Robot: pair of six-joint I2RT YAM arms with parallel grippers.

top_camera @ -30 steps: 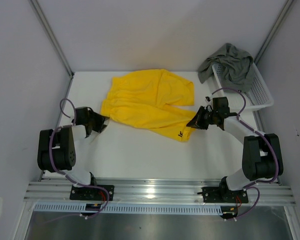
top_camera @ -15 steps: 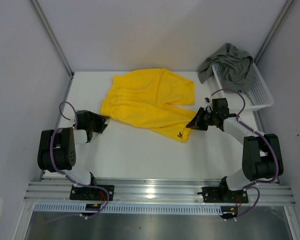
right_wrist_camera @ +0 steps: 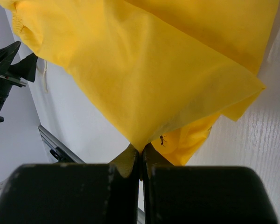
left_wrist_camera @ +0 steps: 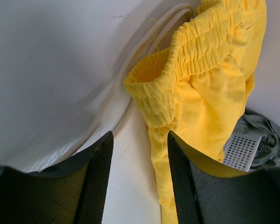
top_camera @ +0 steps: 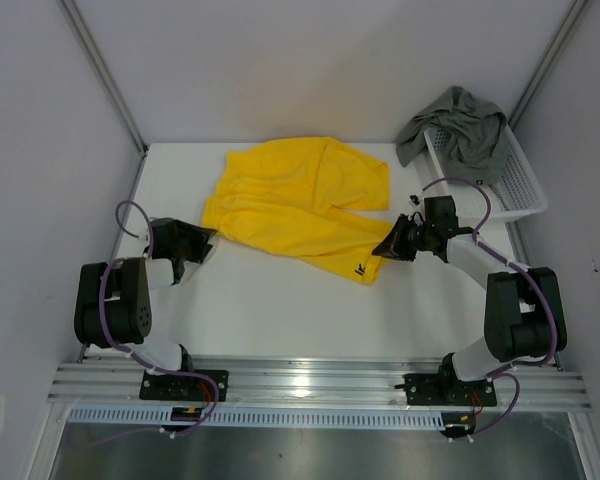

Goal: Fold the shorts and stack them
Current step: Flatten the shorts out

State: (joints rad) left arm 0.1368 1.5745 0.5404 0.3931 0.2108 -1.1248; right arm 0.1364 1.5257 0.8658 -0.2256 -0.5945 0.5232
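The yellow shorts (top_camera: pixel 298 200) lie spread on the white table, waistband to the left, with a small dark logo near the front hem. My right gripper (top_camera: pixel 388 247) is shut on a leg corner of them, and the cloth is pinched between the fingertips in the right wrist view (right_wrist_camera: pixel 141 151). My left gripper (top_camera: pixel 204 243) stands open just off the waistband corner (left_wrist_camera: pixel 154 93). A strip of yellow cloth runs along its right finger (left_wrist_camera: pixel 177 177), but nothing is clamped. The grey-green shorts (top_camera: pixel 458 125) hang bunched over the basket's far end.
The white mesh basket (top_camera: pixel 520 190) stands at the back right against the wall, close behind my right arm. Enclosure walls close in the table on the left, back and right. A metal rail with both arm bases runs along the near edge.
My left wrist has drawn back slightly to the left. The right gripper keeps its hold and the yellow shorts have hardly shifted.
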